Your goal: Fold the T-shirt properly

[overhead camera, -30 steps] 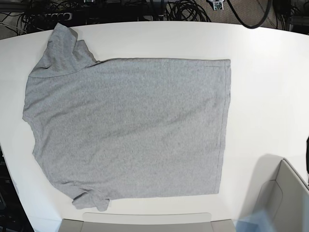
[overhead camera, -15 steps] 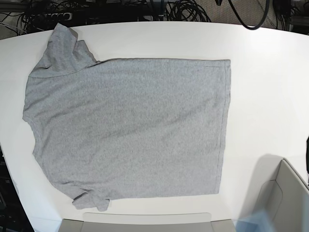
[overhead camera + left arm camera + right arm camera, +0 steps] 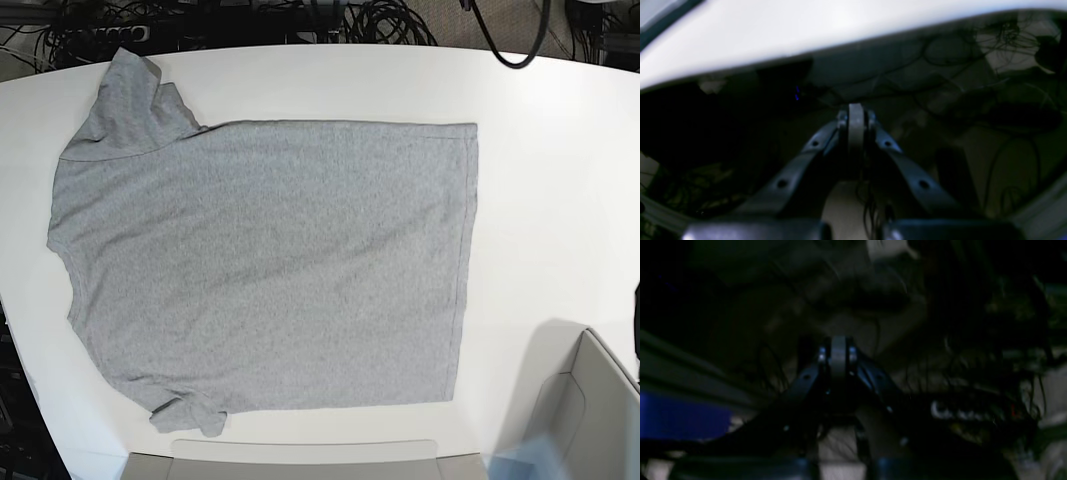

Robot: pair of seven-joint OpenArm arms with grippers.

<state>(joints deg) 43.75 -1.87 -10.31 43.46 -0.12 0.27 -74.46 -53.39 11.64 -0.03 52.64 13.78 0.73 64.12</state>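
The heather-grey T-shirt (image 3: 260,260) lies flat and spread out on the white table (image 3: 550,190), plain side up, neck and sleeves at the left, hem at the right. The lower sleeve is bunched at the bottom left. Neither gripper shows in the base view. In the left wrist view my left gripper (image 3: 856,120) is shut and empty, off the table with the table edge above it. In the right wrist view my right gripper (image 3: 837,353) is shut and empty, over dark floor and cables. The shirt is out of view in both wrist views.
A grey box (image 3: 590,420) stands at the table's bottom right corner. A flat grey panel (image 3: 300,455) lies along the front edge. Cables (image 3: 380,20) lie on the floor behind the table.
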